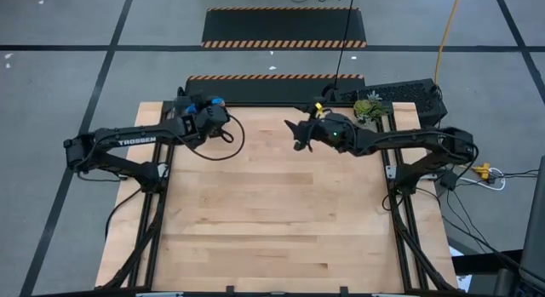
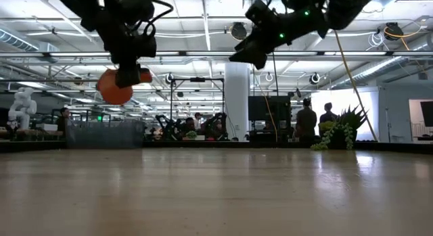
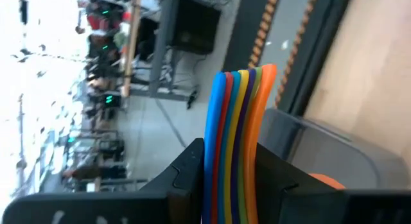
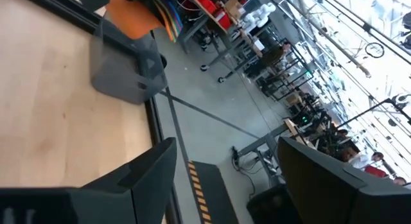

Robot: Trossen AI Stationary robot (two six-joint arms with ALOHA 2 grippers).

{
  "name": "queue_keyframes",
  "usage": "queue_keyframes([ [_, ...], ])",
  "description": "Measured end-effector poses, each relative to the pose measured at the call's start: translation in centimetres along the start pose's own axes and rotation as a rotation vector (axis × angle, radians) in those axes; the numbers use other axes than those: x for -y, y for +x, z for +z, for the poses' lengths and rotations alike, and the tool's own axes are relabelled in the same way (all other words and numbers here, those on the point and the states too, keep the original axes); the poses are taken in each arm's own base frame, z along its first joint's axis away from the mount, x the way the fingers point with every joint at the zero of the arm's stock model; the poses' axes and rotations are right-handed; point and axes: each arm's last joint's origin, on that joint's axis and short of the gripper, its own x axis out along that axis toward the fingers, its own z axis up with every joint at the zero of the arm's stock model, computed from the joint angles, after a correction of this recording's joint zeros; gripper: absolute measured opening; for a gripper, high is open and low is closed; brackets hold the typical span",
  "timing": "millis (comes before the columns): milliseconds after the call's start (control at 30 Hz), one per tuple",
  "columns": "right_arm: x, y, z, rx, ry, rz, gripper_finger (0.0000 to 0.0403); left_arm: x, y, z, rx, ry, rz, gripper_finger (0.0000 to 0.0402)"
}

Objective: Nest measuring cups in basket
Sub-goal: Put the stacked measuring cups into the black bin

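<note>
- Counter (image 1: 272, 229): basket (image 4: 122, 70) sits at its eleven o'clock corner.
- Left gripper (image 3: 234, 185), jaws clamped on the nested cups (image 3: 239, 134) by their handles above the basket; a tilted release could spill them.
- Right gripper (image 1: 300, 134), one o'clock, jaws wide, empty.

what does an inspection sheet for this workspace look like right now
surface: wooden table, bare in the middle
job's things: nested measuring cups, handles stacked together; basket at the far left corner
clutter: green plant sprig at the far right corner
grippers: left hand shut on the cups' handles, raised above the basket; right hand open, empty, raised
cables: black loop by the left arm; yellow cable on the floor
surroundings: people standing beyond the table
</note>
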Motion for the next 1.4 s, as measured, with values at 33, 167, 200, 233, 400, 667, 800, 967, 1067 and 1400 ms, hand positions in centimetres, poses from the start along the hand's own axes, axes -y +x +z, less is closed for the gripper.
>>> queue_keyframes([
  [33, -0.2, -0.3, -0.4, 0.003, 0.001, -0.003, 0.0265, 0.3, 0.2, -0.1, 0.002, -0.016, 0.018, 0.0085],
  [167, -0.9, -0.8, -1.4, 0.018, -0.001, -0.018, 0.0265, 1.6, 0.9, -0.6, 0.042, -0.058, 0.085, 0.0085],
  [200, -0.9, -0.8, -1.5, 0.021, 0.001, -0.020, 0.0265, 2.0, 1.1, -0.9, 0.038, -0.056, 0.117, 0.0085],
  [233, -0.9, -0.8, -1.5, 0.021, 0.006, -0.019, 0.0265, 2.3, 1.4, -1.2, 0.030, -0.054, 0.149, 0.0085],
  [400, -1.0, -0.9, -1.4, 0.039, 0.051, 0.000, 0.0265, 3.3, 2.5, -3.2, 0.009, -0.094, 0.272, 0.0085],
  [667, -0.9, -0.9, -1.4, 0.047, 0.068, -0.001, 0.0265, 3.8, 4.1, -5.6, -0.066, -0.089, 0.291, 0.0085],
  [800, -1.0, -0.9, -1.3, 0.062, 0.075, 0.012, 0.0265, 3.5, 4.7, -5.8, -0.024, -0.126, 0.258, 0.0085],
  [967, -0.9, -0.9, -1.2, 0.075, 0.086, 0.005, 0.0265, 2.7, 5.4, -6.4, -0.040, -0.153, 0.276, 0.0085],
  [1067, -0.9, -0.9, -1.2, 0.076, 0.084, 0.004, 0.0265, 2.5, 5.9, -6.7, -0.018, -0.145, 0.252, 0.0085],
  [1400, -0.8, -0.9, -1.1, 0.089, 0.080, 0.008, 0.0265, 1.8, 6.8, -7.5, -0.009, -0.197, 0.234, 0.0085],
])
